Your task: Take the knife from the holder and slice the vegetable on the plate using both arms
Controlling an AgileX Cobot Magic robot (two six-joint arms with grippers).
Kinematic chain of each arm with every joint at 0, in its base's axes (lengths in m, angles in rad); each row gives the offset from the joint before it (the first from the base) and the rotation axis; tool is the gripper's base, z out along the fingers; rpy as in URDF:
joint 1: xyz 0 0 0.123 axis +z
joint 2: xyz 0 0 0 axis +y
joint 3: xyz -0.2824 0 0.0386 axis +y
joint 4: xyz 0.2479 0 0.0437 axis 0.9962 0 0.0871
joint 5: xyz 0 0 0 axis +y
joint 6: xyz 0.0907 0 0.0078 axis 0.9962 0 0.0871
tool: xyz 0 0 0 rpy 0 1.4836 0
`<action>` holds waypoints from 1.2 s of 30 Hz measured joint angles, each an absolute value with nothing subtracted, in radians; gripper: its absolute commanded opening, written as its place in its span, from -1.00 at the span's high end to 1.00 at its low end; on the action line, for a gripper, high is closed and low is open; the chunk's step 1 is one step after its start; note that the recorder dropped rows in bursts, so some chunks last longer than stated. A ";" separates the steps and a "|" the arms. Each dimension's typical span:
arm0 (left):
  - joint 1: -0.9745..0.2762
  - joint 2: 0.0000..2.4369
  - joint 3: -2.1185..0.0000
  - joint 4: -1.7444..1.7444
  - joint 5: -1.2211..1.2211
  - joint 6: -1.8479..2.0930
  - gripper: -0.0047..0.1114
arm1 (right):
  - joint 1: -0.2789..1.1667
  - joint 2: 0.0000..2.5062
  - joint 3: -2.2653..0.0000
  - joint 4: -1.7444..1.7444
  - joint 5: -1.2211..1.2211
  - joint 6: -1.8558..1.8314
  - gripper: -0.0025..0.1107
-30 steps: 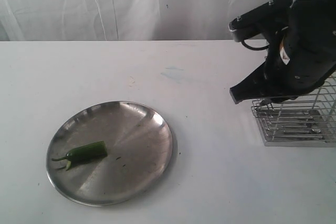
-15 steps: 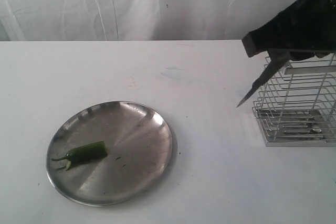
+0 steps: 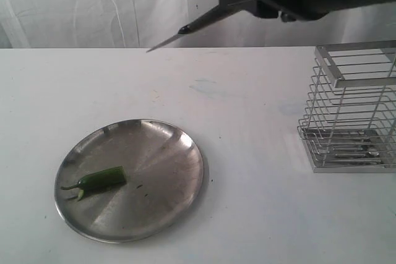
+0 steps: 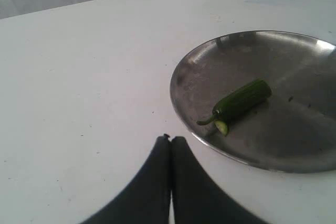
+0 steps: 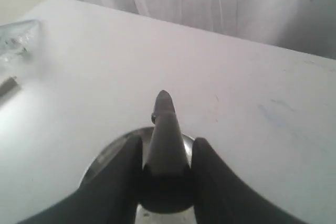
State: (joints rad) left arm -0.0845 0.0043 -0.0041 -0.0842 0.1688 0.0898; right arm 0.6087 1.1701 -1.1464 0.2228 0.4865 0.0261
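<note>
My right gripper (image 5: 167, 153) grips the knife (image 3: 193, 25) high over the bench (image 3: 247, 97), probably so the blade can go safely to the plate (image 3: 183, 143), where the vegetable (image 3: 103, 180) lies. My left gripper (image 4: 170, 141) is closed, empty, near it.

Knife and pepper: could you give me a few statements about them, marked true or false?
1. The knife is up in the air, gripped by the right pincer. True.
2. The left pincer is shut and empty. True.
3. The pepper is pinned under the knife's tip. False: it lies alone on the plate, with the knife well away from it.
4. The rack holds the knife. False: the knife is out of it.
</note>
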 measured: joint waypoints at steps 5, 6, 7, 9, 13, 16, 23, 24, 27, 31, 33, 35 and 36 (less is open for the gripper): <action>-0.084 0.004 -0.004 -0.084 0.169 0.090 0.92 | 0.619 1.186 -0.948 0.300 0.246 -0.047 0.96; -0.084 0.004 -0.004 -0.084 0.169 0.090 0.92 | 0.629 1.190 -0.901 0.305 0.197 -0.057 0.96; -0.084 0.004 -0.004 -0.084 0.169 0.090 0.92 | 0.642 1.193 -0.856 0.308 0.144 -0.064 0.96; -0.084 0.004 -0.004 -0.084 0.169 0.090 0.92 | 0.673 1.195 -0.782 0.310 0.041 -0.071 0.96; -0.084 0.004 -0.004 -0.084 0.169 0.090 0.92 | 0.747 1.197 -0.654 0.312 -0.174 -0.072 0.96; -0.084 0.004 -0.004 -0.084 0.169 0.090 0.92 | 0.814 1.232 -0.584 0.312 -0.355 -0.060 0.96; -0.084 0.004 -0.004 -0.084 0.169 0.090 0.92 | 0.888 1.428 -0.537 0.263 -0.538 -0.009 0.96; -0.084 0.004 -0.004 -0.084 0.169 0.090 0.92 | 0.891 1.457 -0.537 0.261 -0.549 -0.008 0.96; -0.084 0.004 -0.004 -0.084 0.169 0.090 0.92 | 0.895 1.521 -0.537 0.261 -0.582 0.000 0.96; -0.084 0.004 -0.004 -0.084 0.169 0.090 0.92 | 0.897 1.561 -0.537 0.261 -0.592 0.000 0.96; -0.084 0.004 -0.004 -0.084 0.169 0.090 0.92 | 0.897 1.570 -0.537 0.269 -0.570 0.000 0.96; -0.084 0.004 -0.004 -0.084 0.169 0.090 0.92 | 0.897 1.574 -0.537 0.279 -0.522 0.000 0.96; -0.084 0.004 -0.004 -0.084 0.169 0.090 0.92 | 0.897 1.575 -0.537 0.284 -0.488 0.000 0.96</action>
